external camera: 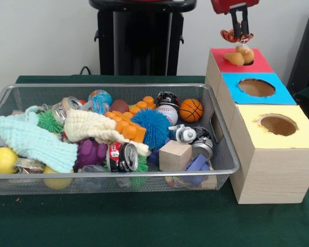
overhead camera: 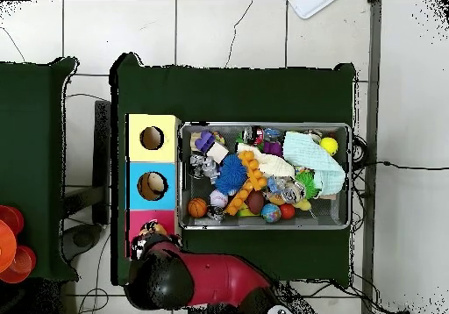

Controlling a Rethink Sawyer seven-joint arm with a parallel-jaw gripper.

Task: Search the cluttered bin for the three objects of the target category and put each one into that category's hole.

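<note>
On the green-clothed worktop (external camera: pixel 144 221) sit a mesh bin (external camera: pixel 224 154) and a three-hole box (external camera: pixel 268 154). Tiled floor (overhead camera: pixel 237 30) surrounds it; a white wall backs it. Above the red hole, the tool (external camera: pixel 239 32) grips a plush toy (external camera: pixel 238 51).

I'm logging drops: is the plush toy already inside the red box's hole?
Not yet. The plush toy hangs from the gripper, its feet resting at the red box's hole rim.

Arm (overhead camera: pixel 206 280): red, reaching in over the table's corner.
Gripper (external camera: pixel 239 32): pointing down at a slight tilt, black fingers (external camera: pixel 245 23) closed on a hanging load.
</note>
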